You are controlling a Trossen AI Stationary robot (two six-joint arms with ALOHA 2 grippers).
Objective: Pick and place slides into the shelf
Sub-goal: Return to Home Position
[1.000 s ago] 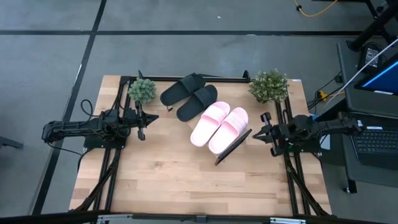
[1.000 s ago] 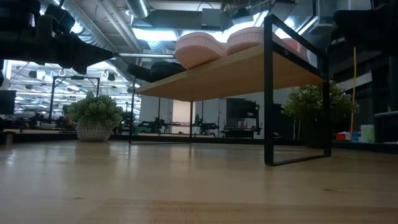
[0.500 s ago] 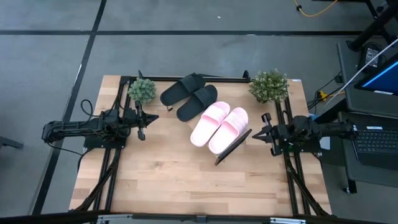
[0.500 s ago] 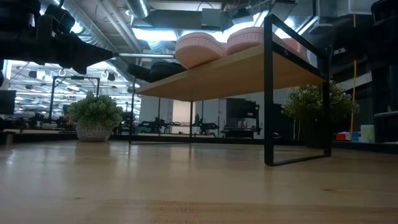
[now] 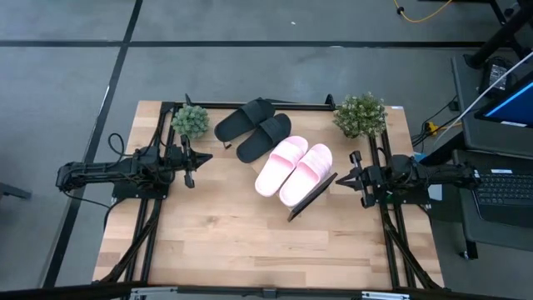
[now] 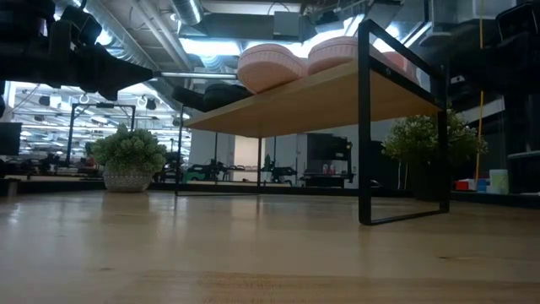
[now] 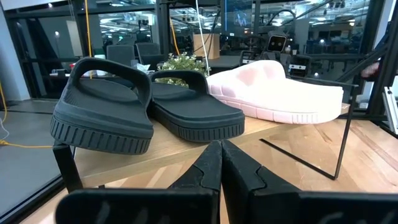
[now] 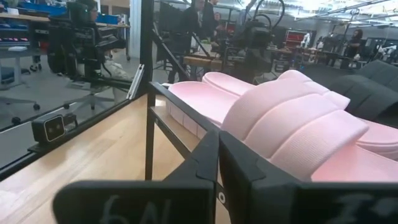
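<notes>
Dark left tool (image 7: 216,149): fingers together, empty, just off black-slide end of shelf (image 6: 312,97). Right tool (image 8: 216,140): fingers together too, empty, near pink-slide end. Black slides (image 5: 252,130) and pink slides (image 5: 293,167) all on shelf, shelf on worktop (image 5: 250,242). Risk: one black slide overhangs board edge; right tool close to shelf end, careless swing clips it, jolts slides off.
</notes>
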